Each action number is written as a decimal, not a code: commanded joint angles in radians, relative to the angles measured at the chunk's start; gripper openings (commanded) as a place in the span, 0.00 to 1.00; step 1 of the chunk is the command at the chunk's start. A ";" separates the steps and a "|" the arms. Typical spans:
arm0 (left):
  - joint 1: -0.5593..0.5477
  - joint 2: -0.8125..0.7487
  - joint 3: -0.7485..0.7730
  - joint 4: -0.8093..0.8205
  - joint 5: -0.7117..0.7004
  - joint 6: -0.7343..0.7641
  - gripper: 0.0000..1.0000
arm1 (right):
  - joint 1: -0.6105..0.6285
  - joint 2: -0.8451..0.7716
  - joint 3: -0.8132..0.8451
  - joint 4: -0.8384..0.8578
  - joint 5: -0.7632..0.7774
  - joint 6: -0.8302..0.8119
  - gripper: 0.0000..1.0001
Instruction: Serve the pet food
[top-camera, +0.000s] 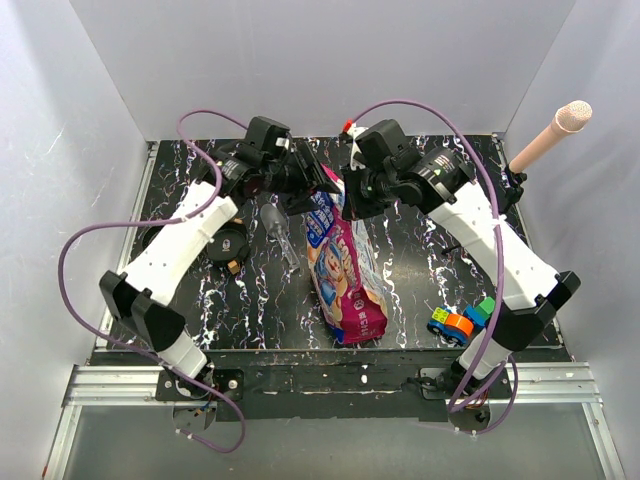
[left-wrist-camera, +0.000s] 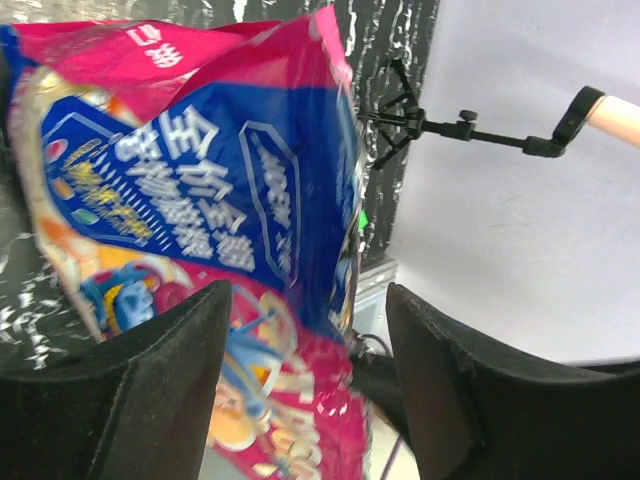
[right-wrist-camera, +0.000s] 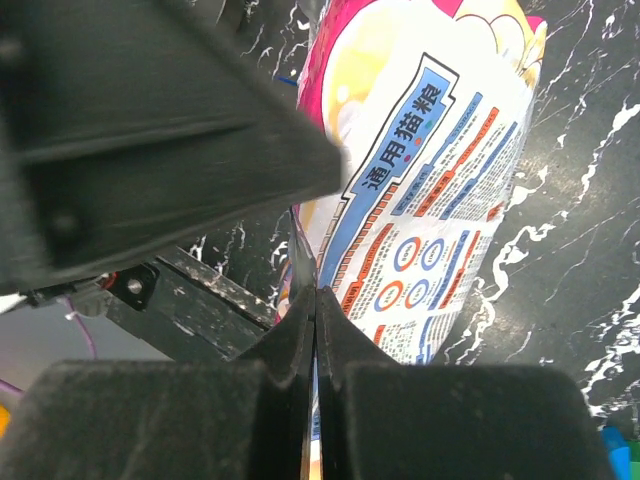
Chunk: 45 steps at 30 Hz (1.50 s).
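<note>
The glossy magenta-and-blue cartoon-cat bag (top-camera: 345, 265) lies in the middle of the black marbled table, its top end raised between my grippers. The pet food itself is hidden inside it. My right gripper (right-wrist-camera: 316, 295) is shut on the thin top edge of the bag (right-wrist-camera: 440, 170); from above the right gripper (top-camera: 350, 203) sits at the bag's top end. My left gripper (left-wrist-camera: 308, 300) is open, its fingers standing on either side of the bag (left-wrist-camera: 200, 180) without pinching it. In the top view the left gripper (top-camera: 308, 186) is just left of the bag's top.
A clear plastic scoop (top-camera: 281, 232) and a round black bowl (top-camera: 231, 243) lie left of the bag. Colourful toy blocks (top-camera: 460, 322) sit by the right arm's base. A pink microphone on a stand (top-camera: 550, 135) leans in at the back right. White walls close the table in.
</note>
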 joint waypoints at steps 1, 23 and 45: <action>-0.004 -0.163 0.037 -0.150 -0.113 0.104 0.54 | 0.004 -0.028 -0.028 0.012 -0.008 0.104 0.01; -0.024 -0.183 -0.146 0.021 0.060 -0.098 0.38 | -0.002 -0.058 -0.085 0.080 -0.076 0.187 0.01; -0.056 -0.142 -0.155 0.024 0.048 -0.103 0.17 | -0.002 -0.048 -0.063 0.069 -0.077 0.181 0.01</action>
